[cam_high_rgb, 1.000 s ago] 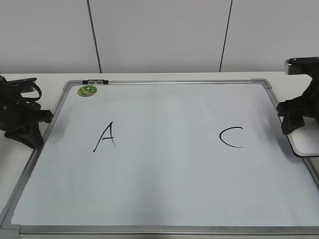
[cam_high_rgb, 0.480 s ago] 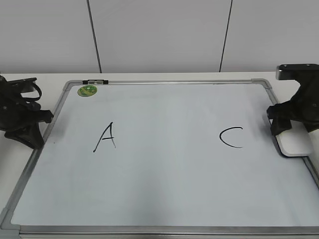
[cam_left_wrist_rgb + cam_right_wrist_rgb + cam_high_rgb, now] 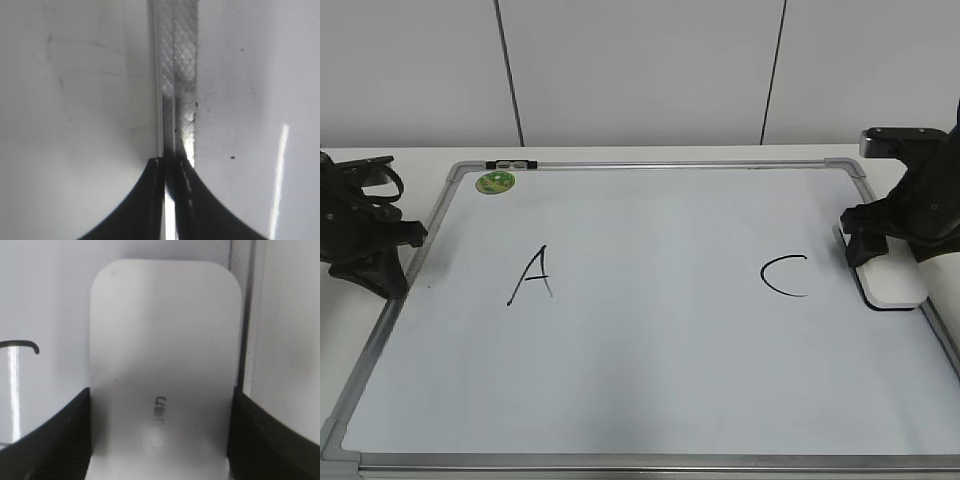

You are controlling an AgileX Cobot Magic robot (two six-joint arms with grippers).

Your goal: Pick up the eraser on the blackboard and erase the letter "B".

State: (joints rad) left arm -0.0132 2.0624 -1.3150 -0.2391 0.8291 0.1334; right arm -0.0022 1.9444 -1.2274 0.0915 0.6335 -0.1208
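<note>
**Q:** While the right gripper (image 3: 880, 262) sits over the board's right side, what do its jaws have between them?

**A:** The eraser (image 3: 892, 280). In the right wrist view the eraser (image 3: 162, 365) fills the gap, a black finger against each long side, so the jaws stand wide, not yet clamped on it. Small grey lettering shows on its white top.

**Q:** Where does the eraser sit on the board?

**A:** On the whiteboard (image 3: 650, 400), near the right frame rail, just to the right of the letter C (image 3: 783, 276). A dark strip shows along its lower edge in the exterior view. The wrist view puts the frame rail just beside its right side and one curled end of a black stroke (image 3: 22, 345) to its left.

**Q:** Left gripper?

**A:** The left gripper (image 3: 169, 165) has its jaws pressed together, nothing between them. It hangs over the board's left frame rail (image 3: 175, 75); the exterior view shows that arm parked at the left edge, well apart from the writing.

**Q:** And the letter B?

**A:** None visible. Only the letter A (image 3: 532, 275) and the C show, with bare white surface between them.

**Q:** Anything else on the board?

**A:** A small round green magnet (image 3: 494, 182) at the top left corner, just below the frame.
</note>
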